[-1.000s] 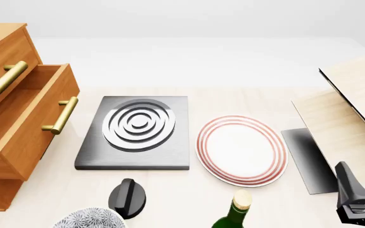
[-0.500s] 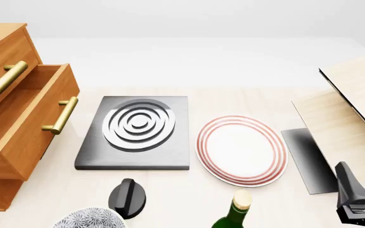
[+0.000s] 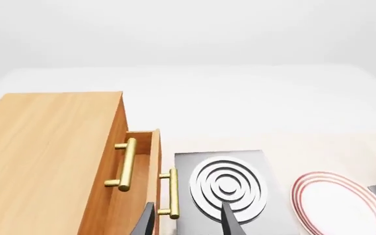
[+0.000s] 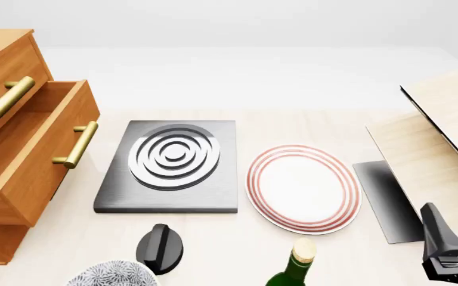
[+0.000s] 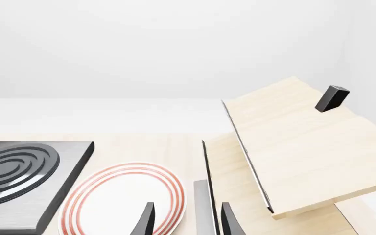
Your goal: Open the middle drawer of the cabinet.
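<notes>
Left wrist view: your left gripper (image 3: 186, 220) shows two dark fingertips spread apart w/ nothing between them, hanging clear of the cabinet (image 3: 51, 161). The middle drawer (image 3: 150, 186) sticks out past the top front, its brass bar handle (image 3: 173, 194) just beside the hob plate (image 3: 226, 185). Front view: cabinet (image 4: 6, 59) stands at the table's far left; the middle drawer (image 4: 34, 155) is pulled out well proud of the carcass, open box visible from above, handle (image 4: 78, 145) facing the hob plate (image 4: 169, 164). Task looks about done, imo. If you want more travel, take the bar at its centre btw the two posts; it's a rigid round brass bar, likely slick, so close fully round it and pull straight along the slide, else the box may bind. Drawer looks like stiff wood, prob moderate drag, not fragile. Right gripper (image 4: 443, 253) sits low at the right edge; can't tell its state here. Right wrist view: right gripper (image 5: 186, 220) fingers parted, empty, over the plate (image 5: 119, 198) and pale board (image 5: 299, 147), well away from the cabinet.
</notes>
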Controlling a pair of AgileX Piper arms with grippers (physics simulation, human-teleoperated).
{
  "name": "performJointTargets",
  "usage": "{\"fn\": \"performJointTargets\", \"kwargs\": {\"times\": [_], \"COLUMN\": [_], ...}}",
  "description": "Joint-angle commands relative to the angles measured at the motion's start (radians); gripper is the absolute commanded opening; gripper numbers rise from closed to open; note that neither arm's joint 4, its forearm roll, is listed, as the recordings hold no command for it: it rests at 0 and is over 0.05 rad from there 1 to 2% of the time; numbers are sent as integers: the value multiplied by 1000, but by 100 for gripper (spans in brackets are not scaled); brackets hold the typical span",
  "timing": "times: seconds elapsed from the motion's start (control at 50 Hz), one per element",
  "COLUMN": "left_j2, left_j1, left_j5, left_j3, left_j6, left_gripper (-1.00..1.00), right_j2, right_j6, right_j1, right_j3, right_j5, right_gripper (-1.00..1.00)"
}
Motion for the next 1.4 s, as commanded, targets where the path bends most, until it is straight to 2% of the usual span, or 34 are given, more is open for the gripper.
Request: {"fn": "performJointTargets", "kwargs": {"times": [0.02,0.56,1.04,1.4], "left_j2": [25,95,132,176], "left_j1": [50,166,209,210], "left_j5": [-26,-129,-166,-206], "left_j3": [30,97,160,209], "left_j6": [-65,-44,-29,-60], "left_gripper": [100,100,100,100], "right_j2": [-16,-19,-25,-21], "right_j6": [4,4,4,4], "right_j1": [3,3,3,3], "right_j3": [0,0,0,0], "right_j5": [13,16,21,17], "right_gripper": [100,100,100,100]}}
